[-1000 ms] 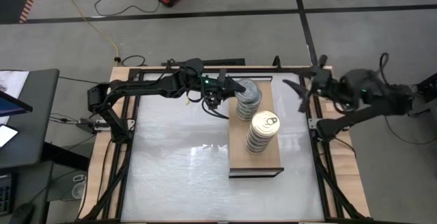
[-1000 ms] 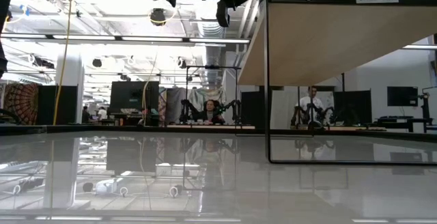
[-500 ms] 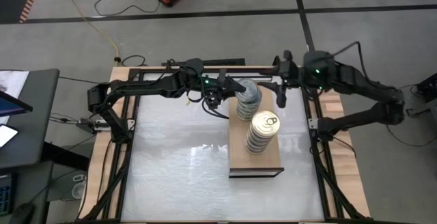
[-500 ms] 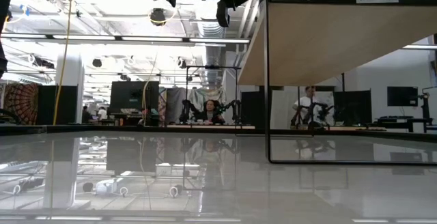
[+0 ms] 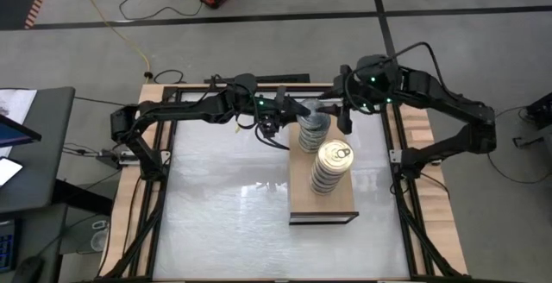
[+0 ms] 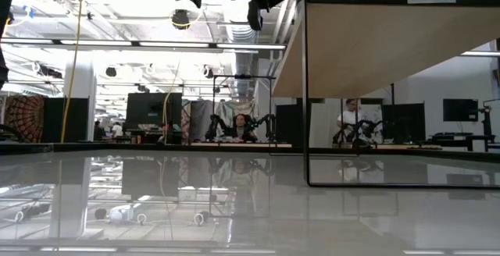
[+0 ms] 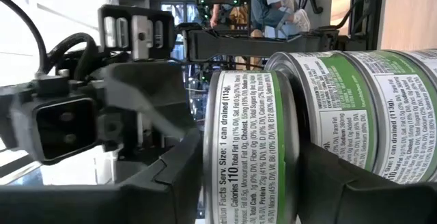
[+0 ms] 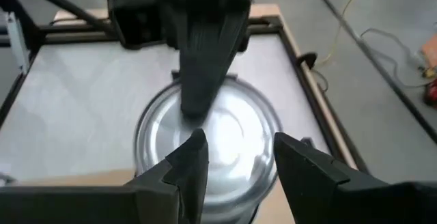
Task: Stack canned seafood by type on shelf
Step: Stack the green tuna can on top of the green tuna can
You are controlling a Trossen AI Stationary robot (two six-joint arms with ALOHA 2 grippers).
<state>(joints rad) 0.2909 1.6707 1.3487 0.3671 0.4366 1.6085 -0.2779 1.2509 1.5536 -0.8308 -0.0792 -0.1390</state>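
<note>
Two stacks of canned seafood stand on the light-wood shelf (image 5: 323, 198): a gold-lidded stack (image 5: 332, 166) nearer, a silver-lidded stack (image 5: 312, 132) farther. My left gripper (image 5: 297, 110) reaches in from the table's left and is shut on the silver stack's top tin (image 7: 249, 135). My right gripper (image 5: 347, 119) hovers just right of that stack, tipped down. In its wrist view the fingers (image 8: 235, 149) stand apart above the silver lid (image 8: 225, 132) with nothing between them. The low view shows the shelf's underside (image 6: 375, 45) and the room beyond. My left gripper holds the top tin flat-wise, coming in level from the table's left. One finger (image 8: 198, 67) lies across the lid and the other (image 7: 334, 183) sits under the bottom, between this tin and the one below (image 7: 362, 108). The tin stays level atop the stack.
A dark frame (image 5: 276, 89) borders the grey-white tabletop (image 5: 224, 205), which spreads bare to the left of the shelf. A monitor stand (image 5: 34, 145) is off the table's left. People sit in the room behind (image 6: 238, 127).
My right arm has swung in from the table's right edge toward the silver stack and tipped its gripper downward. My left gripper and the tin it holds have kept still.
</note>
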